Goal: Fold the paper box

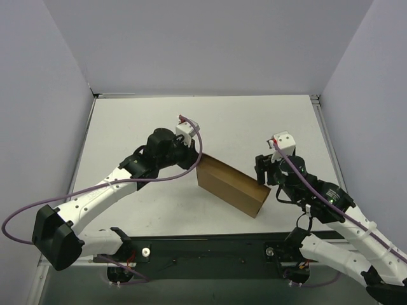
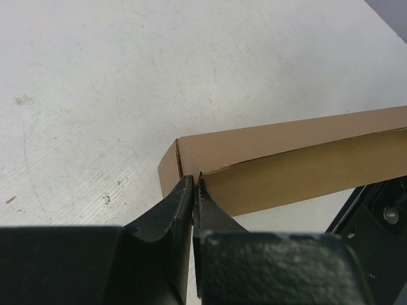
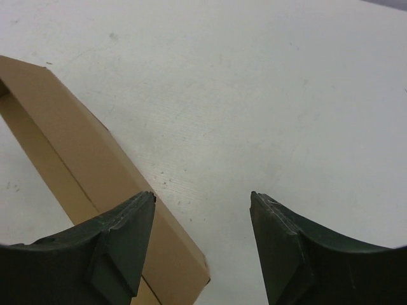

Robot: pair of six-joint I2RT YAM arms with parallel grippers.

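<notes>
The left end effector (image 2: 194,184) is clenched on the paper box (image 2: 286,159), its two dark fingers (image 2: 175,213) pressed almost together around a thin cardboard edge at the box's corner, where a narrow seam runs along the top. Seen from above, that grip sits at the box's 10 o'clock end, and the brown box is held up above the white counter (image 1: 146,121) a little right of centre, its long axis running from 10 o'clock down to 4 o'clock. The right end effector (image 3: 200,197) is released, with its fingers spread wide. One of them hangs over the box's 4 o'clock end and the other over bare counter, with the box's end corner and the white surface showing between them. In the overhead view the two arms close in on the box from 9 and 3 o'clock, and nothing lies between either one and the cardboard. Purple cables (image 1: 95,190) loop off both arms, and pale grey walls (image 1: 44,95) enclose the counter at 9, 12 and 3 o'clock. A dark joint on the right arm carries small white print (image 1: 327,180) — too small to read.
</notes>
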